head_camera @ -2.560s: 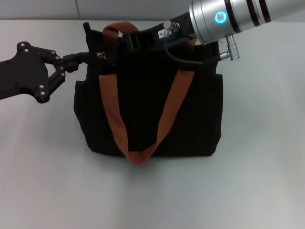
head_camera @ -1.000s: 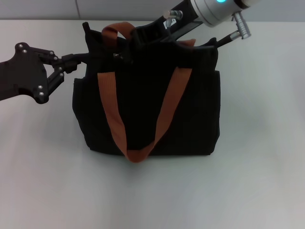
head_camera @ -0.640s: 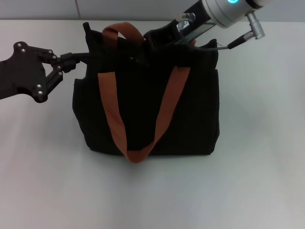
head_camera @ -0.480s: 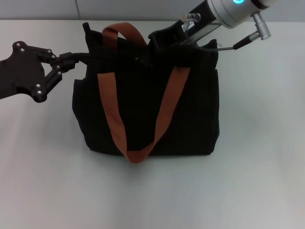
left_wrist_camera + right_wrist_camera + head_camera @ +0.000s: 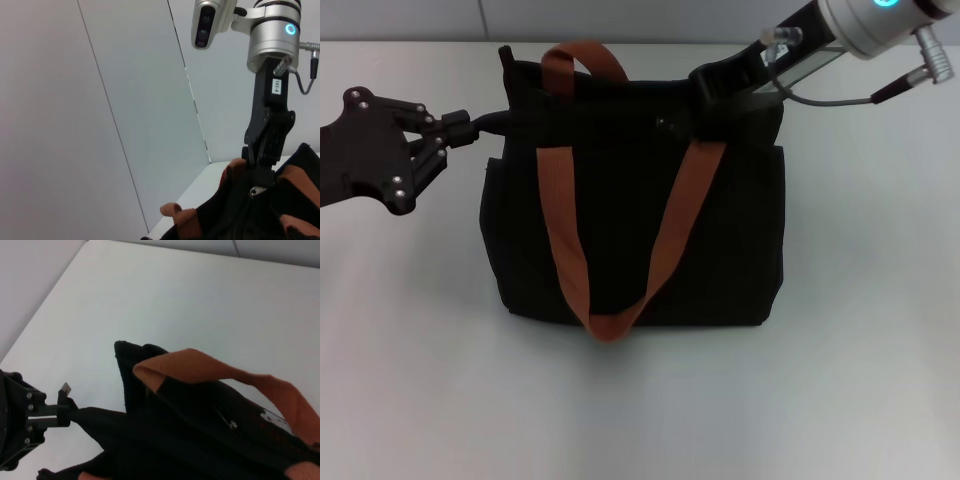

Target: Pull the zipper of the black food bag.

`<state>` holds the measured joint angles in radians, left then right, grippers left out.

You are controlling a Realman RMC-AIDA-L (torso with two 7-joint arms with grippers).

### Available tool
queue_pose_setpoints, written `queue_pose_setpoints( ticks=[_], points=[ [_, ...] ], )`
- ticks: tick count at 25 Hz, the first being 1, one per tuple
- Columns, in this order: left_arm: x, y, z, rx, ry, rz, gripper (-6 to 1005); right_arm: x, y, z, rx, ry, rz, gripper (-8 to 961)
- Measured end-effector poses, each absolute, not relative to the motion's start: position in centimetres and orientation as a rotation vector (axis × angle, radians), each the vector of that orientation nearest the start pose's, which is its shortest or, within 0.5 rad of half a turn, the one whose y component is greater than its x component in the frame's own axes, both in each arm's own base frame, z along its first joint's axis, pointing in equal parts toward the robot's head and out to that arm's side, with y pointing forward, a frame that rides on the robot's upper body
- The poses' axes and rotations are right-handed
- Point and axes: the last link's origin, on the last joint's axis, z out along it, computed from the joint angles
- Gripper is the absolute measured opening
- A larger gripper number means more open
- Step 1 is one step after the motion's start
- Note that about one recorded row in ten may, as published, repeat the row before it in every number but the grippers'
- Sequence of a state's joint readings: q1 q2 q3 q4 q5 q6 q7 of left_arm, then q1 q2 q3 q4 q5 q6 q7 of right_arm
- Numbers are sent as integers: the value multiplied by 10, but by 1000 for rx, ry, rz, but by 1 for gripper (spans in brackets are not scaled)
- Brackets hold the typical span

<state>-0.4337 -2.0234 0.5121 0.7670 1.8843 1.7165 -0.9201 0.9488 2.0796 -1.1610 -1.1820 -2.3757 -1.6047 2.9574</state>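
While left gripper (image 5: 470,125) pinches the black food bag (image 5: 630,230), right gripper (image 5: 705,95) reaches across.

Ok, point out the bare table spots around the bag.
Bare table runs in front of the black food bag and along its right side. It is crowded at the bag's top edge: left gripper pinches the left corner, right gripper sits on the zip line.

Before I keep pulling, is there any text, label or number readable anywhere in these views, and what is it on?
"103-4", as best it reads: small white sticker on the right claw's black mount, left wrist view.
The same sticker in the head view: not readable.
Black food bag: no print visible.
Left claw: no markings visible.
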Motion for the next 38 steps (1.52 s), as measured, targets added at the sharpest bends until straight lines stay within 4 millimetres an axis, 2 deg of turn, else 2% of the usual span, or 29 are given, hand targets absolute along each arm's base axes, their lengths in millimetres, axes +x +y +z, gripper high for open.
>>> queue_pose_setpoints(
  ticks=[10,22,28,31,32,33,38],
  points=[
    [-285,314,75,-2474,22,-692,36,81,397,30,-2522,1428,34,-2],
    [-286,313,75,-2474,18,-694,58,97,397,45,-2474,1442,71,-1],
    [-285,312,74,-2477,19,-700,68,99,394,49,-2523,1420,130,22],
    [-285,312,74,-2479,22,-704,74,102,393,55,-2550,1416,216,56],
    [-285,312,74,-2479,22,-704,76,108,392,62,-2556,1416,305,67],
    [-285,312,74,-2479,22,-704,77,108,392,62,-2556,1416,305,78],
    [-284,311,73,-2481,22,-707,86,130,389,79,-2570,1385,563,134]
  ],
)
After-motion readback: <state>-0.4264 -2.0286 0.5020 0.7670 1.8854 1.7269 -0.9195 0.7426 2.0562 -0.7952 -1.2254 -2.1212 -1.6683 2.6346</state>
